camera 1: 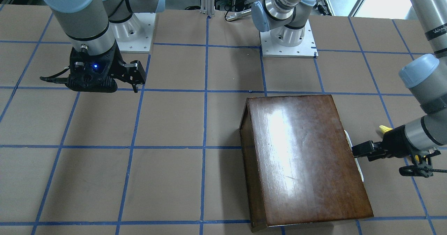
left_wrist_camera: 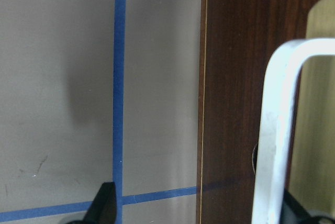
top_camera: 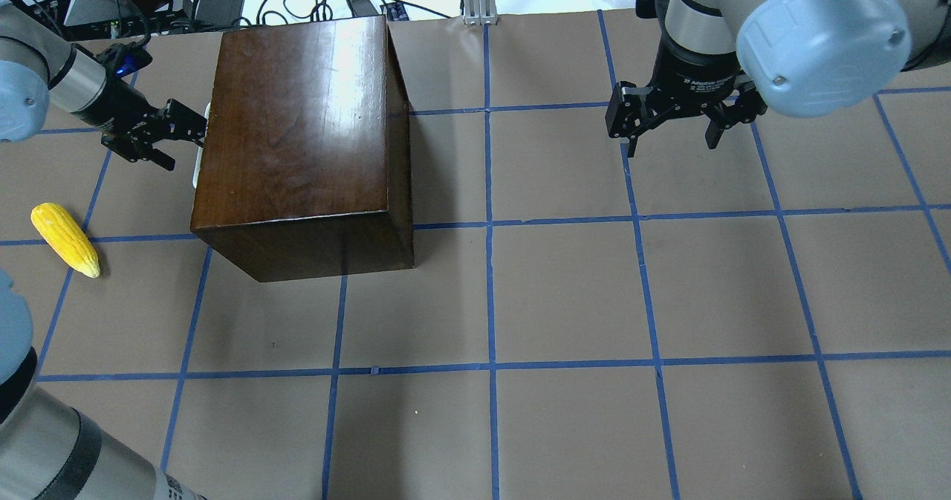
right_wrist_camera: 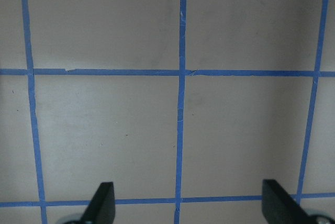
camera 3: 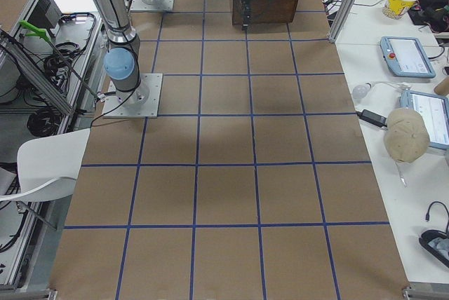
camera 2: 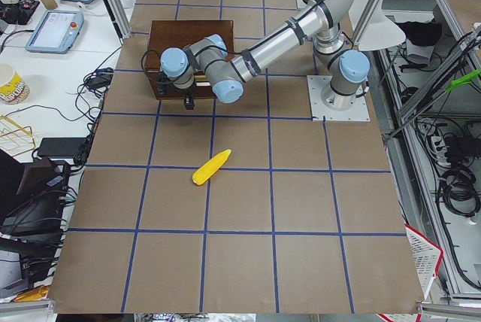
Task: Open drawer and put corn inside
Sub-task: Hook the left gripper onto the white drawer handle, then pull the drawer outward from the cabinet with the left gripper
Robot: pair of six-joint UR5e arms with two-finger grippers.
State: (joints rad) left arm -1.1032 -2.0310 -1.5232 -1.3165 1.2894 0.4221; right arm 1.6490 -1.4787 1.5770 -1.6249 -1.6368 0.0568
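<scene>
The left gripper (top_camera: 184, 143) stands released, fingers (left_wrist_camera: 104, 205) spread either side of the white handle (left_wrist_camera: 275, 130) on the shut drawer (left_wrist_camera: 318, 119) of the brown box (top_camera: 297, 114). Centre the handle, clench fully, then pull straight out so the box does not slide. The right gripper (top_camera: 672, 143) hangs released over the table (top_camera: 565, 292). The corn (top_camera: 65, 239) lies on the table, well apart from the box. Count: two grippers; one box, drawer, handle, corn.

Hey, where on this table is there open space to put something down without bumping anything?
Most room: the bare table on the robot's side of the box, and everything from the box across to beneath the right tool. Crowded: the box's handle side, where the left tool is at the drawer handle and the corn lies close by.
</scene>
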